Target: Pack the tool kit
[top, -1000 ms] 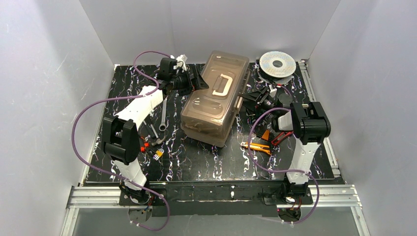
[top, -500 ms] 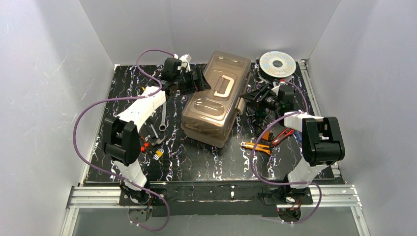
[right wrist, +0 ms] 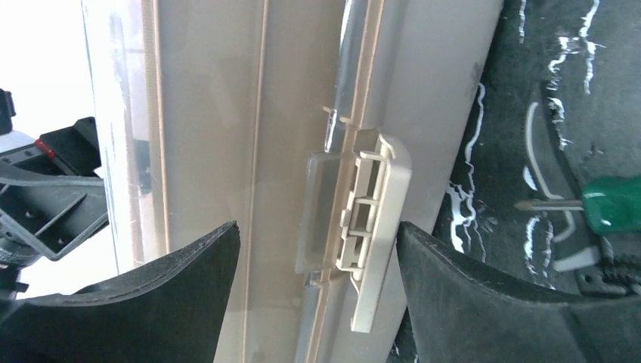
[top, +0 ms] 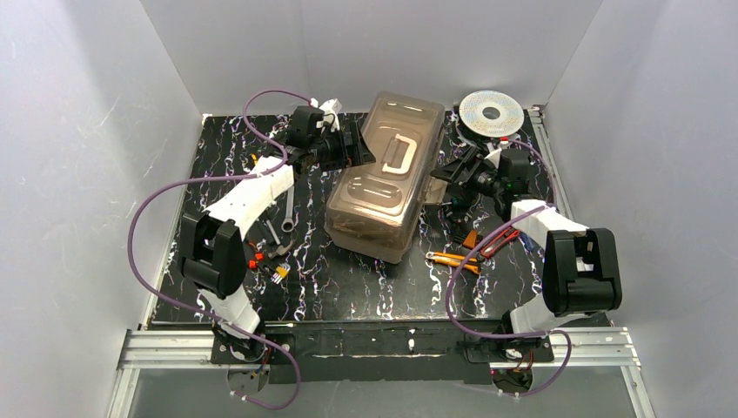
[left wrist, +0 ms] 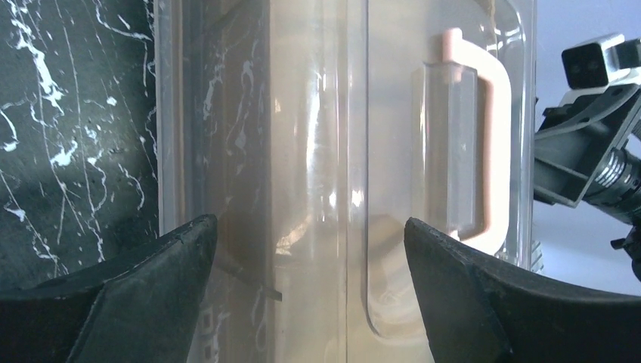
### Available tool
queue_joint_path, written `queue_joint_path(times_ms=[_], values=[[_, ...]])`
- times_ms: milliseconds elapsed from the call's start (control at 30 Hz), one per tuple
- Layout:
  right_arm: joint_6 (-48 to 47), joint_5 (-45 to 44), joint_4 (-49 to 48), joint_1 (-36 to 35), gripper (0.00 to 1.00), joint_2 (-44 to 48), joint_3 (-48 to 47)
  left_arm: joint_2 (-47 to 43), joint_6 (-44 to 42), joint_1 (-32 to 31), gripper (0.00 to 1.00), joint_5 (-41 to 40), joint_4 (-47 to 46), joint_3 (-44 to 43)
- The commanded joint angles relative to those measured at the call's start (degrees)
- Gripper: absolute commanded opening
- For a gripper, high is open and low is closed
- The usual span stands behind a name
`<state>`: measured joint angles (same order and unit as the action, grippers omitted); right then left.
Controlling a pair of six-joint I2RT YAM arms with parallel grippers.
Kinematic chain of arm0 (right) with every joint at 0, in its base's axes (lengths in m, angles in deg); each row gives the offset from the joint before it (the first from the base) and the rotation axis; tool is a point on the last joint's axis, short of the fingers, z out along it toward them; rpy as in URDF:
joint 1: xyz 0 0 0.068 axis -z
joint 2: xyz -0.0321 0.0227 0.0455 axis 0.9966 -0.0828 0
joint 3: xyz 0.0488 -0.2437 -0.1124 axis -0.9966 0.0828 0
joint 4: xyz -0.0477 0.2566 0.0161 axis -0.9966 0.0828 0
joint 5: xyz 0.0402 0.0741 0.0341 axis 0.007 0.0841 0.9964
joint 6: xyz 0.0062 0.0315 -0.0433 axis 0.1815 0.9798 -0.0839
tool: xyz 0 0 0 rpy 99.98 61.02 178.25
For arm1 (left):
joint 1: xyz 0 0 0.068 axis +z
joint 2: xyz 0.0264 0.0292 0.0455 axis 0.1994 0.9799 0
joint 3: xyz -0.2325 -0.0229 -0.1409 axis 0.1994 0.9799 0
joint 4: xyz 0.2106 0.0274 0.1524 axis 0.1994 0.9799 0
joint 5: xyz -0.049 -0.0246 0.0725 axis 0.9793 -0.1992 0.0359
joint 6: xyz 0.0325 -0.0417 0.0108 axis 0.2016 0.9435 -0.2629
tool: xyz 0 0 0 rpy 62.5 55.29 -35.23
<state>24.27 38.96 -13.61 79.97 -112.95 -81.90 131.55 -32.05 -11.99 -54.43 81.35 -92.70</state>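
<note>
The tan toolbox (top: 383, 178) lies with its brownish lid closed and the cream handle (top: 397, 153) flat on top. My left gripper (top: 357, 146) is open against the box's far left side. In the left wrist view its fingers straddle the lid (left wrist: 317, 151), with the handle (left wrist: 495, 136) to the right. My right gripper (top: 452, 178) is open at the box's right side. In the right wrist view the cream latch (right wrist: 374, 227) stands out from the wall between the jaws, close to the right one. Orange pliers (top: 454, 259) lie on the table.
A round silver spool (top: 492, 113) sits at the back right. A wrench (top: 287, 209) and small parts (top: 270, 259) lie left of the box, and a red-handled tool (top: 498, 241) right of it. A green-handled screwdriver (right wrist: 608, 204) lies near the right gripper. Grey walls close in three sides.
The right arm's elbow swung out to the right and nearer, and its gripper opened wider around the latch. The left gripper edged closer against the box.
</note>
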Motion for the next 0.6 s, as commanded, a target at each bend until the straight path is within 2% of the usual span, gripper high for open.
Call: queue_joint_path(times_ms=[0,133,200,367,567], values=[[-6.64,-1.96,8.20,0.64,0.82,4.36,-1.32,-4.77,-0.87,-2.75,0.91,3.37,6.23,4.40],[-11.29,-11.48,24.42,0.63,0.81,7.05,-7.07,-8.75,0.57,-2.71,0.91,4.33,6.84,8.70],[-13.54,-12.98,28.77,0.58,0.81,8.31,-10.13,-11.78,1.41,-3.04,0.91,5.22,6.64,11.83],[-14.63,-12.88,27.77,0.31,0.81,12.72,-8.93,-17.78,3.94,-4.26,0.92,4.59,4.97,18.03],[-15.40,-10.03,28.06,-0.18,0.80,11.28,-11.43,-19.00,5.50,-5.32,0.92,5.68,5.68,17.11]])
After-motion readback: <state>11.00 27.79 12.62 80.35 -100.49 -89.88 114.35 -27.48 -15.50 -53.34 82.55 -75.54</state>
